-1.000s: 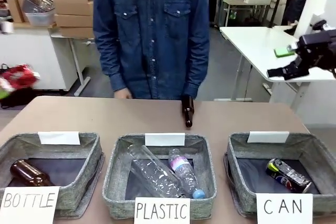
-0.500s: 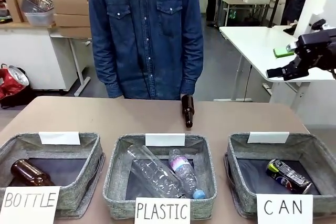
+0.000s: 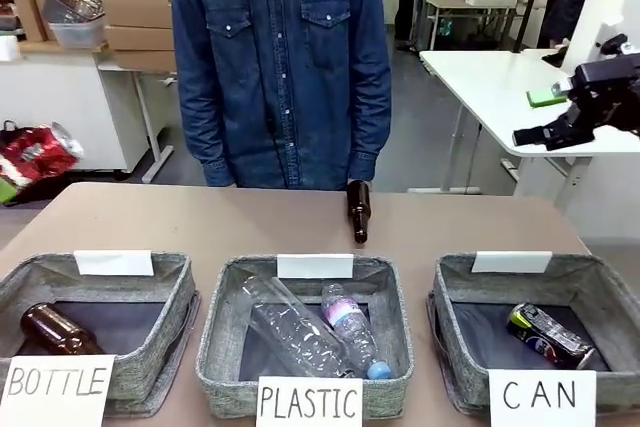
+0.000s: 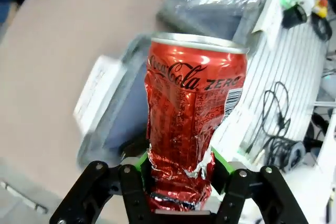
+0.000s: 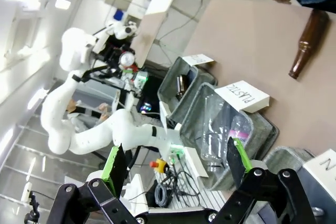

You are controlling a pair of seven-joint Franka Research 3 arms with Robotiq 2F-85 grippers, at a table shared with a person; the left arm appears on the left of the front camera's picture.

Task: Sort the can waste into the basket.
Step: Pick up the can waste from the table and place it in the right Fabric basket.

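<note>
Red can: crushed, body creased and crumpled most at its lower end, silver rim at the top intact, black lettering across the upper part. It stands upright along the fingers of the left gripper, its crumpled lower end clamped between the green pads, jaws closed hard against both sides; the rest of the can rises clear above the fingertips. The can is held in the air above a grey basket with a white tag, whose sign cannot be read. Black can: silver ends, coloured marks, lying on its side on the dark floor of the CAN basket, toward its right half, touching no gripper. Right gripper: raised well above and behind that basket at the table's right side, fingers spread wide, nothing between them. A brown bottle lies on the table behind the PLASTIC basket, just before a person in a denim shirt
</note>
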